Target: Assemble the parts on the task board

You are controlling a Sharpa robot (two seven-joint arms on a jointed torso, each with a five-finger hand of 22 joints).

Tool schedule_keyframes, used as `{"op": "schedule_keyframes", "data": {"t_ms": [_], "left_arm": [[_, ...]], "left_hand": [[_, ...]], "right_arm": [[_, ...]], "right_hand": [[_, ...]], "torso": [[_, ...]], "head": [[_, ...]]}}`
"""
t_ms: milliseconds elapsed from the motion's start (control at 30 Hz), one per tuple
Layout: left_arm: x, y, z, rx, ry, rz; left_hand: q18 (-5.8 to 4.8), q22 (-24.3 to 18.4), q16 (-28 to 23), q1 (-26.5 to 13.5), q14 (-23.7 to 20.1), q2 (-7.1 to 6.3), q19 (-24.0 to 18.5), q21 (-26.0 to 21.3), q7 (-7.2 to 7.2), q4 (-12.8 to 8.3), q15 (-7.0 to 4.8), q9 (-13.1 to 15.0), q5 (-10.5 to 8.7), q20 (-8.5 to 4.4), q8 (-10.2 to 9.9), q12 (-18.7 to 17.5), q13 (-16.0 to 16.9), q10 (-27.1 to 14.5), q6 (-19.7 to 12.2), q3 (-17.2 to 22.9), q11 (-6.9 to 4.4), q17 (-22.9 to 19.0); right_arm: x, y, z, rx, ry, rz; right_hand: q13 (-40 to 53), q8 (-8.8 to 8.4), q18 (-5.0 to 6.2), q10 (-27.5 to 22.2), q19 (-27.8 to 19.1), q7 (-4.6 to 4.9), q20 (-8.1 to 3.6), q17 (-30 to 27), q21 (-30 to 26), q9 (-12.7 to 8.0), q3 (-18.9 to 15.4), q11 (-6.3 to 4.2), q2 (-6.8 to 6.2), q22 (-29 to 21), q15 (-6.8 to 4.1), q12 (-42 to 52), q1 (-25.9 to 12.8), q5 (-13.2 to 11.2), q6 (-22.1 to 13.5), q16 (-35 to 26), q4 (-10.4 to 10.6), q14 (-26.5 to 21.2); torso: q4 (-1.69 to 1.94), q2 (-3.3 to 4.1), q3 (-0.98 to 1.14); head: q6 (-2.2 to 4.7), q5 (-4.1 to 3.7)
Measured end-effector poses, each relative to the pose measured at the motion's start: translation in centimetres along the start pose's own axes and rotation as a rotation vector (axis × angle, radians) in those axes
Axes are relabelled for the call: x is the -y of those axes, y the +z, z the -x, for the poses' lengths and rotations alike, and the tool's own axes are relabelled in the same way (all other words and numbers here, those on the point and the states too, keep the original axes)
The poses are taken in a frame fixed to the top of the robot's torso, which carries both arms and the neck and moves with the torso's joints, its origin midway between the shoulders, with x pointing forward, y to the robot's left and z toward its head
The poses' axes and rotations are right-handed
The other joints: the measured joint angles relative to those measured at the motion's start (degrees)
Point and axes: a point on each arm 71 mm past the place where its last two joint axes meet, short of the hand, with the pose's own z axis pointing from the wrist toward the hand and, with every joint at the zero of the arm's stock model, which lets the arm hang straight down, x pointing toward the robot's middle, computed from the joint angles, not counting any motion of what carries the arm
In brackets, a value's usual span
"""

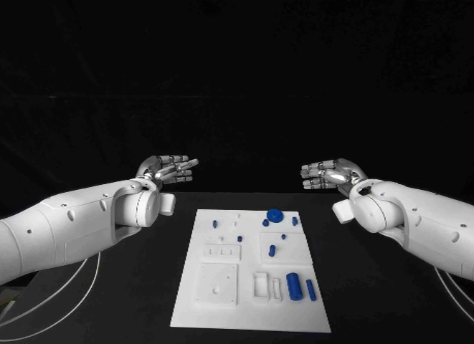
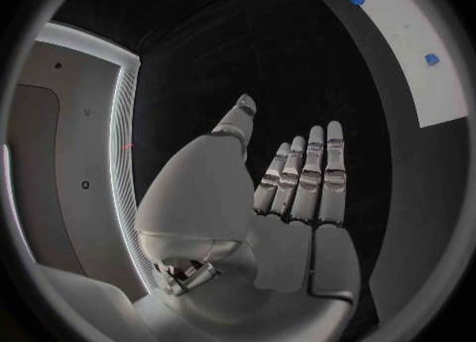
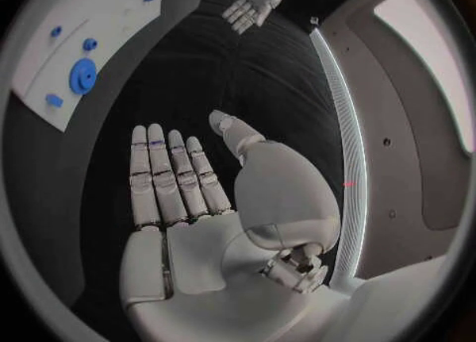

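Head view: both hands raised, board untouched

Black table (image 1: 112, 301) spreads under everything. White task board (image 1: 252, 315) lies at its middle, between the two arms. Left hand (image 1: 168, 169) and right hand (image 1: 328, 174) hover beyond the board's far end, well apart, each with fingers stretched out and holding nothing. Blue parts sit on the board: a long cylinder (image 1: 294, 286) near its close end, a round disc (image 1: 275, 213) at the far end
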Motion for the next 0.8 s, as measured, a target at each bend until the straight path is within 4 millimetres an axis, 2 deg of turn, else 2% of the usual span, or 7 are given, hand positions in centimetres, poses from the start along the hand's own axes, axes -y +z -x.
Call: {"op": "schedule_keyframes", "data": {"t_ms": [100, 167, 233, 467, 600, 667, 800], "left_arm": [[0.1, -0.3, -0.2, -0.019, 0.000, -0.003], [0.2, -0.6, -0.4, -0.036, 0.001, -0.006], [0.3, -1.0, -0.6, -0.049, 0.002, -0.009], [0.6, -2.7, -1.3, -0.107, 0.000, -0.019], [0.8, -3.7, -2.3, -0.153, -0.006, -0.023], [0.9, -4.1, -2.8, -0.177, -0.010, -0.025], [1.1, -5.2, -3.9, -0.231, -0.018, -0.026]], "left_hand": [[-2.07, 0.4, 0.7, -0.3, 5.4, 1.84, 2.7, 2.1, -0.25, -2.6, -0.77, 0.3, 1.17, -2.88, 0.4, 0.0, 0.2, 7.7, 5.9, -0.8, -0.40, 0.2], [-2.20, 0.7, 0.7, -0.3, 7.9, 2.43, 3.8, 3.1, -0.64, -3.7, -1.56, 0.5, 1.84, -4.03, 0.7, 0.0, 0.2, 10.1, 9.5, -1.0, -0.90, 0.3], [-3.36, 0.8, 0.7, -0.6, 8.9, 2.87, 4.4, 3.7, -0.88, -4.6, -2.00, 0.6, 2.05, -4.62, 0.8, 0.0, 0.2, 11.1, 12.2, -1.3, -1.14, 0.3], [-3.41, 1.2, 1.0, -0.6, 12.9, 3.65, 6.0, 6.1, -1.26, -6.2, -3.42, 0.6, 2.49, -6.21, 0.8, 0.2, 0.2, 13.4, 13.1, -1.0, -2.03, 0.6], [-3.42, 2.2, 2.3, -0.9, 16.7, 3.87, 7.9, 8.2, -1.48, -6.5, -5.10, 0.5, 2.49, -7.69, 0.8, 0.2, 0.2, 15.8, 13.3, -0.7, -3.00, 1.2], [-4.29, 2.6, 2.6, -1.1, 17.4, 4.11, 8.2, 9.0, -1.78, -6.5, -5.35, 0.5, 2.49, -7.99, 0.8, 0.2, 0.2, 16.2, 13.6, -0.6, -3.37, 1.2], [-4.29, 3.6, 3.0, -1.5, 18.1, 4.48, 7.5, 10.7, -2.06, -7.0, -5.90, 0.6, 2.49, -8.71, 0.8, 0.2, 0.2, 17.5, 14.6, -0.1, -3.53, 1.1]], "right_arm": [[-0.3, 0.1, -0.1, -0.005, -0.142, 0.039], [-0.4, 0.2, -0.3, -0.010, -0.238, 0.065], [-0.6, 0.2, -0.4, -0.017, -0.317, 0.088], [-1.6, 0.1, -1.8, -0.064, -0.601, 0.167], [-2.1, 0.0, -3.1, -0.100, -0.755, 0.198], [-2.3, 0.0, -3.6, -0.113, -0.818, 0.205], [-2.5, 0.0, -4.5, -0.135, -0.950, 0.209]], "right_hand": [[0.0, 0.34, -0.01, 2.9, 4.1, -0.54, -1.64, 0.3, 1.2, 0.2, 0.9, -0.89, -0.41, 0.3, -1.69, 0.0, 0.4, 0.3, 3.6, 0.4, -0.3, 5.1], [0.1, 0.34, -0.01, 4.6, 7.4, -0.83, -2.93, 0.8, 2.6, 0.3, 1.1, -1.51, -0.79, 0.6, -2.97, 0.0, 0.6, 0.8, 5.5, 1.0, -0.5, 9.0], [0.1, 0.37, 0.00, 6.3, 11.8, -1.19, -4.63, 2.0, 4.7, 0.3, 1.0, -2.25, -1.48, 1.4, -4.59, 0.0, 0.8, 1.2, 7.4, 2.4, -0.6, 13.8], [0.1, 0.37, 0.85, 9.4, 24.4, -2.46, -9.49, 12.6, 14.1, 0.3, -0.4, -4.10, -2.18, 6.2, -8.68, 0.0, 1.0, 1.7, 10.9, 18.3, -2.0, 22.5], [0.1, 0.37, 0.80, 9.7, 28.2, -2.66, -10.97, 19.7, 20.0, 0.4, -0.7, -4.48, -2.61, 10.2, -9.61, 0.0, 0.6, 1.7, 11.5, 28.7, -2.2, 23.5], [0.1, 0.37, 0.77, 9.7, 28.8, -2.83, -11.48, 22.3, 22.5, 0.4, -0.3, -4.48, -2.73, 12.3, -9.61, 0.0, 0.4, 1.7, 11.7, 32.5, -2.5, 23.5], [0.1, 0.37, 1.28, 10.3, 30.7, -3.16, -12.09, 28.9, 31.9, 0.4, 1.3, -5.02, -3.78, 21.4, -9.94, 0.0, 0.0, 0.0, 11.8, 45.0, -3.1, 23.5]], "torso": [[0.26, 0.24, -0.08], [0.46, 0.41, -0.14], [0.73, 0.63, -0.18], [1.86, 1.61, -0.13], [2.65, 2.31, -0.01], [3.07, 2.64, 0.03], [3.89, 3.32, 0.05]], "head": [[0.11, -0.31], [0.20, -0.53], [0.28, -0.81], [0.70, -1.81], [1.01, -2.59], [1.09, -2.93], [1.18, -3.57]]}}
